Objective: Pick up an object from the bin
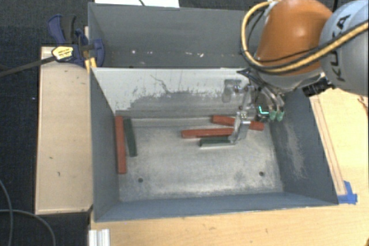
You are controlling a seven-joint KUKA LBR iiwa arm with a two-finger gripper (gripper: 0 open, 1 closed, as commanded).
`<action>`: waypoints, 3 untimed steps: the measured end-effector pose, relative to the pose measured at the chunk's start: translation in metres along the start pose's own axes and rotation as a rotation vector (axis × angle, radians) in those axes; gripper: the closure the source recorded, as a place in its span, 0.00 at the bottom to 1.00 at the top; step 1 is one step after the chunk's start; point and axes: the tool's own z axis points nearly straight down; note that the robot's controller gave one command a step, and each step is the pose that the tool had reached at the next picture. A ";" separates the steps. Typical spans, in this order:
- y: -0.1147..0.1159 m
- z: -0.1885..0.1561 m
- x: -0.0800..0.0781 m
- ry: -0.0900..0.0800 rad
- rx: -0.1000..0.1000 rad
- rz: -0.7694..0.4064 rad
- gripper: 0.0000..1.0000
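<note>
Basically gripper point(239, 128), open or closed can't tell, is down at the near end of a red stick point(204, 133) lying lengthwise away to its view-left.

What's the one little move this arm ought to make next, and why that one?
Probably ease straight down a touch. The gripper hangs at the right end of a small heap in the middle of the bin: a reddish-brown stick, a second reddish stick just behind it, and a dark stick in front. Whether it already touches them I cannot tell, so a short descent seems safest.
</note>
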 end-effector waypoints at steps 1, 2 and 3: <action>0.033 0.159 -0.014 0.000 0.000 -0.171 0.00; 0.033 0.154 -0.016 -0.007 0.000 -0.167 1.00; 0.024 0.017 0.034 -0.014 0.001 -0.303 1.00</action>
